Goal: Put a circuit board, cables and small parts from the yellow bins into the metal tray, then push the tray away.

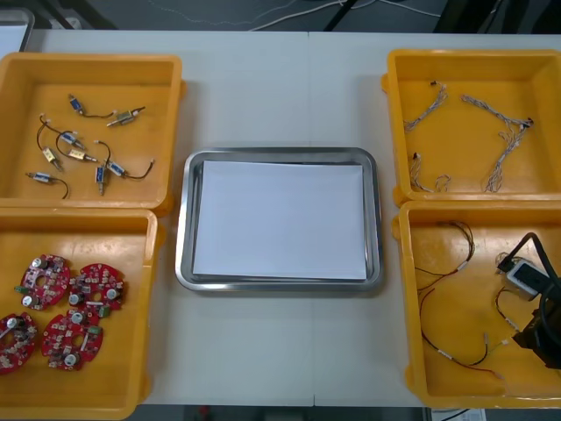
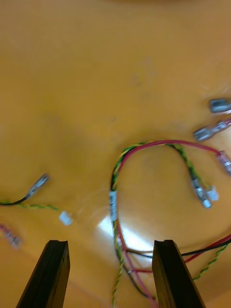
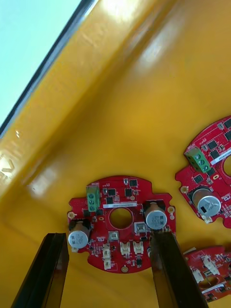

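The right gripper (image 2: pixel 111 243) has its fingers spread and empty just above red and yellow cables (image 2: pixel 159 142) in the near right bin (image 1: pixel 410 333). The left gripper (image 3: pixel 109 236), fingers also spread, hangs over a circuit board (image 3: pixel 120 197) in the near left bin (image 1: pixel 149 307). The tray (image 1: pixel 280 155), white inside, sits between the bins.

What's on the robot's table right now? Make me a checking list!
Surface: light table holding four yellow plastic bins.
Job's things: shiny metal tray, white inside, empty; four round red circuit boards, near-left bin; small metal parts, far-left bin.
Clutter: nothing seen.
Grippers: left gripper open above a board; right gripper open above red and yellow cables.
Cables: pale twisted cables, far-right bin.
Surroundings: dark floor beyond the table.
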